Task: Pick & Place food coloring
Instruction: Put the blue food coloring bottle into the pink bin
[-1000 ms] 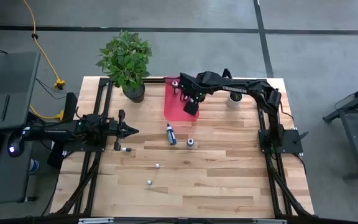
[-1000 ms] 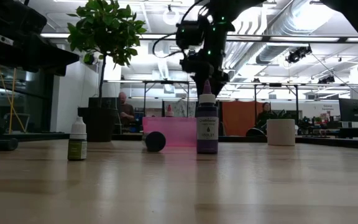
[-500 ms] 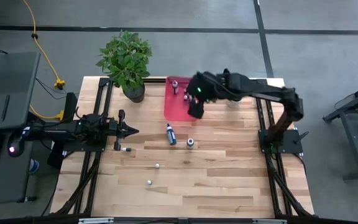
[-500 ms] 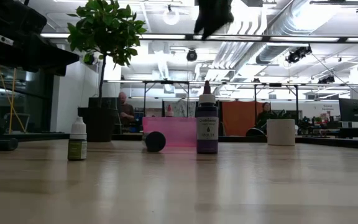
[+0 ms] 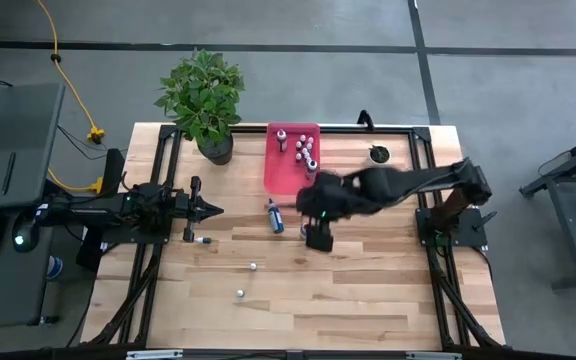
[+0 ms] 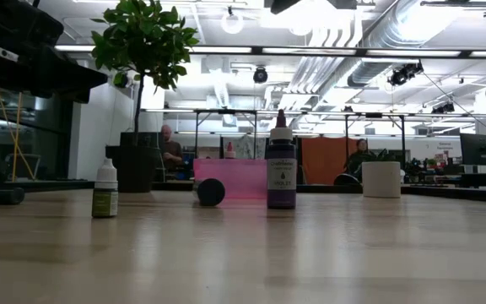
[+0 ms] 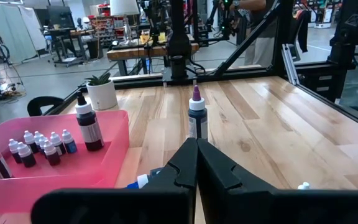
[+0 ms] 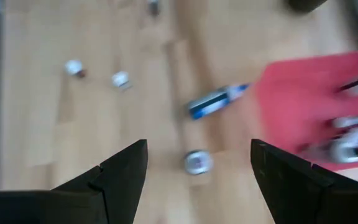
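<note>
Pink tray sits at the far side of the wooden bench, next to the potted plant, w/ several food coloring bottles already standing in it. More bottles are loose on the bench: a blue one lying flat just in front of the tray, an upright purple-bodied one beside it, plus two tiny ones nearer the front edge and one by the left arm.

Right hand hangs above the bench centre, fingers spread wide, nothing between them. In the right wrist view the upright bottle's cap lies almost dead centre between the finger tips, so that looks like the pick target. Left hand is parked at the left side, fingers pressed together, empty.

To do the step well, IMO:
- Come straight down, keep the cap centred; hand is spread enough, so no need to adjust.
- Grip the body below the cap, not the tapered tip, or it may slip out.
- Watch the lying blue bottle nearby, a finger could nudge it & send it rolling.
- Close gently; bottle is light & narrow, tips easily if one finger touches first.
- Lift clear before moving to the tray; set down in a bare spot, away from the cluster.
</note>
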